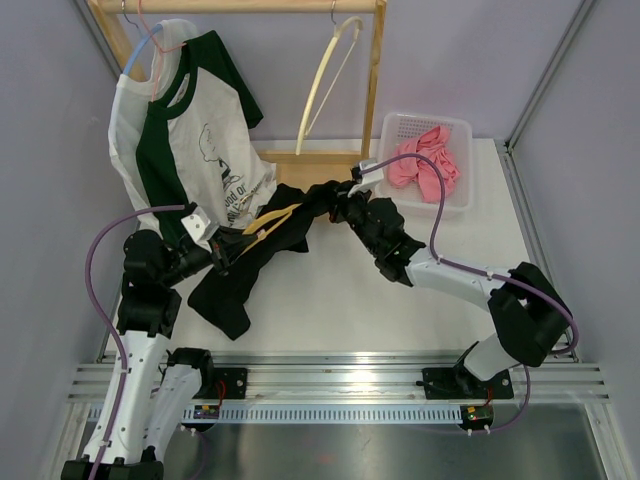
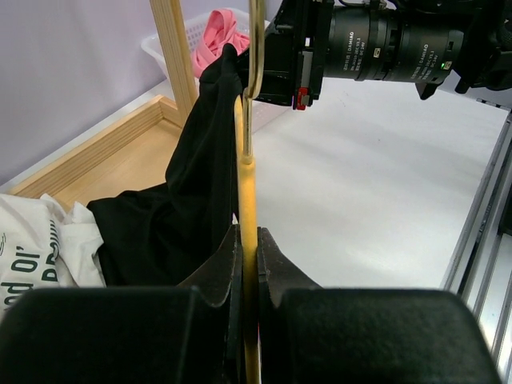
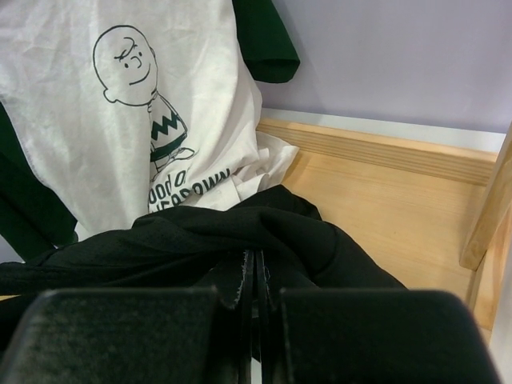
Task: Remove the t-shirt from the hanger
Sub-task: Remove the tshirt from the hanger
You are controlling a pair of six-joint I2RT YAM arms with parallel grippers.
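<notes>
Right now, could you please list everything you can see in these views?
black t-shirt: one, black, held up between the hands
yellow hanger: one, yellow, inside the black t-shirt
printed shirt: one, white and green, hanging on rack
empty hanger: one, cream, on rack
rack: one, wooden, table's far side
basket: one, white, far right
cloth: one, pink, in basket
left hand: one, black, shut on yellow hanger
right hand: one, black, shut on black t-shirt

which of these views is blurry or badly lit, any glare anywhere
Top external: even soft light, sharp throughout, mild sheen on the steel sheet at the bottom. Left wrist: near jaws dark and soft, the yellow hanger and white table clear. Right wrist: jaws blurred and black, the black t-shirt loses detail, the white shirt has a crisp print.
</notes>
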